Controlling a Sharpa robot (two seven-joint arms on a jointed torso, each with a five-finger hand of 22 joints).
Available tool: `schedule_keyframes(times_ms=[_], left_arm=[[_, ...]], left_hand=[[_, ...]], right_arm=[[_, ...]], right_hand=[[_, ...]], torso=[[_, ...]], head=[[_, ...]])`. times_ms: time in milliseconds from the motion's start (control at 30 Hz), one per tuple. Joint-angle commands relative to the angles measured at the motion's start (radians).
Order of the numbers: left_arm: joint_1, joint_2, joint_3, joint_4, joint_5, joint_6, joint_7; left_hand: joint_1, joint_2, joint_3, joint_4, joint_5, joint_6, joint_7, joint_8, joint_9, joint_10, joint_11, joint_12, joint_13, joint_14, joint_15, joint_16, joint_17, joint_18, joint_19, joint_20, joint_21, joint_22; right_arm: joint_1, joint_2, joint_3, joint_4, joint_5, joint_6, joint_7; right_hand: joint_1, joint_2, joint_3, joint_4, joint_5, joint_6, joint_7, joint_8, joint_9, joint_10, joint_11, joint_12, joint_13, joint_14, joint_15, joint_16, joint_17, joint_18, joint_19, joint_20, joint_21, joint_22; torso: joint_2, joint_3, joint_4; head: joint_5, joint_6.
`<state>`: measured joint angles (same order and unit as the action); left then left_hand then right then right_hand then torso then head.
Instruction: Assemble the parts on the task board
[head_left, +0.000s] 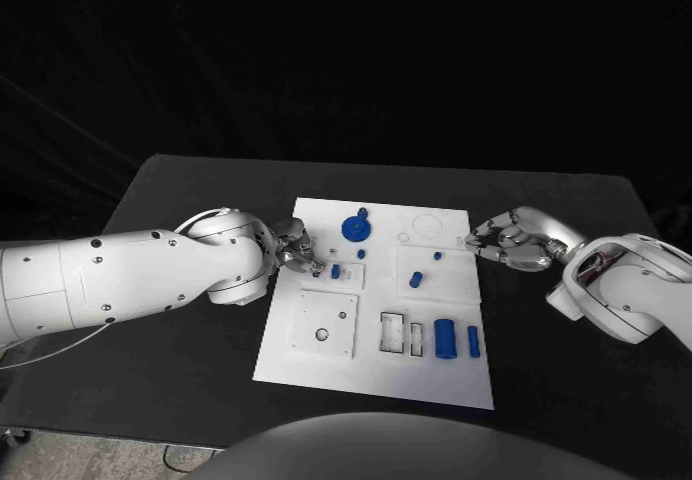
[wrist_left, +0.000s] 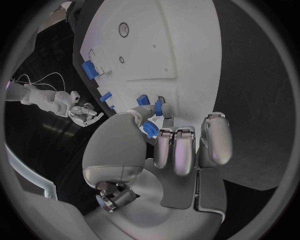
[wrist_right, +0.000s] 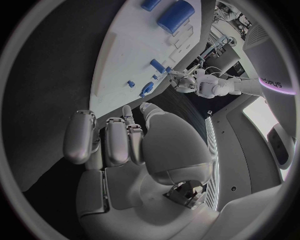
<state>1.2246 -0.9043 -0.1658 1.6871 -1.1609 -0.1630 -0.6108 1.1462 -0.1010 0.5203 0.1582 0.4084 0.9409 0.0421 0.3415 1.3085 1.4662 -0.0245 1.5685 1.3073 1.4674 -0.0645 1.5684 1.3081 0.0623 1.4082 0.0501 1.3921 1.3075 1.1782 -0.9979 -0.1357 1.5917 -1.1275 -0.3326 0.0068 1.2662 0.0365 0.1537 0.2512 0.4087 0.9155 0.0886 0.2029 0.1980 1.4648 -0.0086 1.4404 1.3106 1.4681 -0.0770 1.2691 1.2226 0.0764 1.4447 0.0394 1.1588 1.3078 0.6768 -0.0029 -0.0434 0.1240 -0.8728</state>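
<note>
Left hand (head_left: 296, 250) pinching blue part (head_left: 336, 271), task board (head_left: 325, 375)

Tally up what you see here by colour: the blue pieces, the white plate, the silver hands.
Blue parts: 9 that I can make out
White task board: 1
Silver hands: 2, left hand and right hand
Total: 12

A black table (head_left: 173, 200) stands against a dark backdrop (head_left: 346, 70)
</note>
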Motion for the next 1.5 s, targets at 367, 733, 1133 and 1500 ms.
schedule_keyframes(times_ms=[367,733,1133,1500], left_arm=[[-0.008,-0.003,-0.006,-0.001,-0.008,0.058,-0.029],[-0.008,-0.008,-0.01,0.0,-0.036,0.077,-0.037],[-0.008,-0.011,-0.012,0.002,-0.057,0.088,-0.037],[-0.008,-0.02,-0.014,0.012,-0.058,0.089,-0.037]], left_hand=[[-0.006,0.012,-0.016,0.002,-0.004,-0.004,-0.002,0.009,0.006,0.105,0.003,0.002,0.263,0.103,0.001,0.002,0.263,-0.009,0.005,0.001,-0.004,0.184],[-0.005,0.012,-0.017,0.0,-0.004,-0.005,-0.003,0.009,0.006,0.105,0.002,0.002,0.263,0.103,0.001,0.002,0.263,-0.007,0.002,0.001,-0.008,0.182],[-0.005,0.013,-0.017,0.0,-0.004,-0.005,-0.003,0.009,0.006,0.105,0.002,0.002,0.263,0.103,0.001,0.002,0.263,-0.006,-0.001,0.001,-0.011,0.181],[-0.004,0.014,-0.018,-0.001,-0.004,-0.006,-0.003,0.009,0.006,0.105,0.002,0.002,0.263,0.103,0.002,0.002,0.263,-0.006,-0.002,0.001,-0.013,0.18]], right_arm=[[-0.002,0.001,0.0,-0.002,-0.001,0.022,-0.011],[-0.003,0.002,0.0,-0.004,0.001,0.025,-0.014],[-0.004,0.001,0.0,-0.006,0.004,0.028,-0.016],[-0.004,-0.002,0.0,-0.005,0.005,0.031,-0.02]], right_hand=[[0.014,-0.001,0.009,-0.002,0.001,0.003,0.005,-0.006,0.002,0.016,0.007,-0.006,0.096,0.042,0.008,-0.008,-0.003,0.007,-0.005,0.0,-0.006,0.134],[0.014,-0.002,0.009,-0.002,0.001,0.003,0.005,-0.006,0.002,0.015,0.007,-0.007,0.096,0.042,0.008,-0.009,-0.005,0.007,-0.006,0.001,-0.007,0.134],[0.015,-0.002,0.01,-0.004,0.002,0.004,0.005,-0.006,0.003,0.014,0.007,-0.008,0.094,0.042,0.008,-0.01,-0.006,0.007,-0.006,0.001,-0.009,0.134],[0.017,-0.001,0.012,-0.005,0.003,0.004,0.005,-0.007,0.004,0.014,0.007,-0.009,0.093,0.042,0.008,-0.011,-0.007,0.007,-0.006,0.001,-0.01,0.134]], torso=[[-0.002,0.0015,0.0001],[-0.001,0.0001,-0.0003],[0.0,0.0007,0.0007],[-0.001,0.0006,0.0006]], head=[[0.001,0.0],[0.002,0.0],[0.004,0.0],[0.004,0.0]])
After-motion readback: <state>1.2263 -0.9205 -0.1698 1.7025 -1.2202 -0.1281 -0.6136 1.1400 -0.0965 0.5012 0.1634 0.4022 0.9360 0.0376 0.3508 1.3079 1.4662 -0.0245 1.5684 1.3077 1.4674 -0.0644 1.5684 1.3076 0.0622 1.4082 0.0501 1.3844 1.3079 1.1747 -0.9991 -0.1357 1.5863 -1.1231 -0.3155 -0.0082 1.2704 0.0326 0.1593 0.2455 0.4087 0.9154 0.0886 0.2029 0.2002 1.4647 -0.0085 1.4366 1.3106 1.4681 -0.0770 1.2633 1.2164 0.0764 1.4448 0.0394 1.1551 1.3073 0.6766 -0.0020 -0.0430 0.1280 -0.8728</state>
